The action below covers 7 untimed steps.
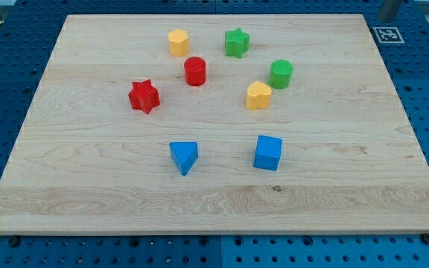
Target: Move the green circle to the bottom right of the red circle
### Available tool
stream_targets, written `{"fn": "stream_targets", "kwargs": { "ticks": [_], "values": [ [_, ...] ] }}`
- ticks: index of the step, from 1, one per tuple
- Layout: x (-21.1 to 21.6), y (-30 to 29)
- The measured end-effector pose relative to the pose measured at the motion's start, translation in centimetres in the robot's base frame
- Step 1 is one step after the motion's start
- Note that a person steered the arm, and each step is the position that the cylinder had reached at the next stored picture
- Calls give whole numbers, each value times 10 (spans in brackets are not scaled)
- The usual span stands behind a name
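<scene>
The green circle (280, 74) stands on the wooden board at the view's upper right of centre. The red circle (195, 71) stands to its left, about level with it. A yellow block (258, 95) sits just below and left of the green circle, almost touching it. My tip shows in this view as a grey object at the view's top right corner (390, 9).
A green star (237, 42) and a yellow block (178, 42) lie near the view's top. A red star (144, 96) lies left of centre. A blue triangle (184, 156) and a blue cube (268, 152) lie lower down. A marker tag (386, 33) sits at the board's top right corner.
</scene>
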<state>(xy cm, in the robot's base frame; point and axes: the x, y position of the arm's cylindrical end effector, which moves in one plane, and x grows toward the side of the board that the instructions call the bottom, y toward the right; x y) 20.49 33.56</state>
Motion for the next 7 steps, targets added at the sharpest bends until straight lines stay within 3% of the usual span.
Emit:
{"fn": "stream_targets", "kwargs": {
  "ticks": [1,2,3,4,5,7],
  "values": [
    [0,-3],
    [59,-29],
    [106,-99],
    [110,-143],
    [145,-178],
    [152,-271]
  ]
}}
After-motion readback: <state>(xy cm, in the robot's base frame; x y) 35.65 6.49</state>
